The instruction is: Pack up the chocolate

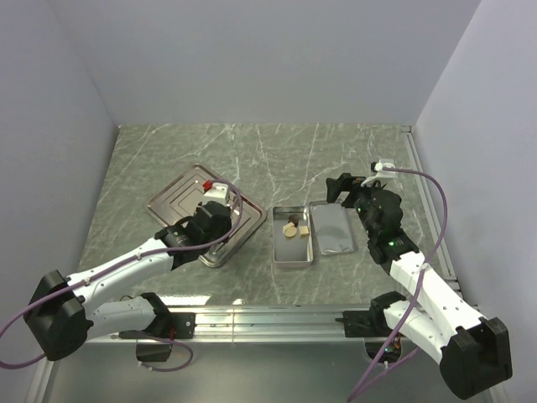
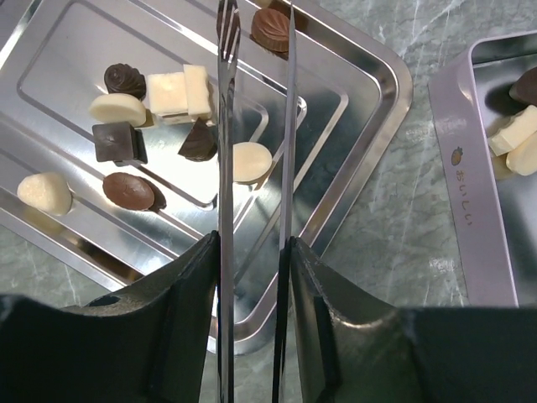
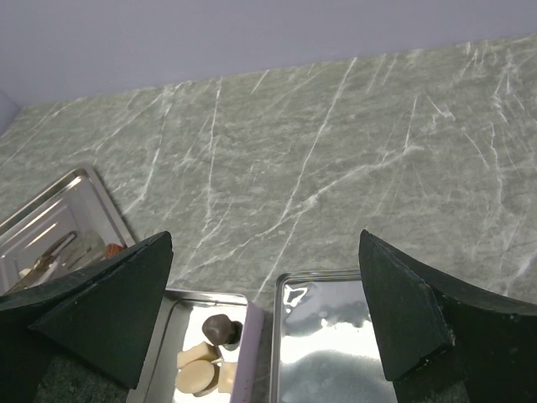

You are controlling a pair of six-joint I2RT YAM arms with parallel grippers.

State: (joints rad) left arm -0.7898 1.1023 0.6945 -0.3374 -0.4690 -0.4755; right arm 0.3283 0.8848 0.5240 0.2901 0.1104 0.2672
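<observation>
Several pieces of chocolate (image 2: 126, 134), dark and cream, lie on the ridged steel tray (image 2: 361, 109). My left gripper (image 2: 254, 248) is shut on a pair of metal tongs (image 2: 225, 168). The tong tips stand apart on either side of a brown leaf-shaped piece (image 2: 270, 29) at the tray's far side; whether they touch it I cannot tell. The open tin (image 1: 293, 264) beside the tray holds a few pieces (image 3: 220, 329). My right gripper (image 3: 264, 243) is open and empty above the tin (image 3: 252, 336) and its lid.
The tin's lid (image 1: 333, 231) lies upside down just right of the tin, under my right gripper (image 1: 344, 189). The tray (image 1: 180, 197) sits left of centre on the marble-patterned table. Walls enclose the left, back and right sides.
</observation>
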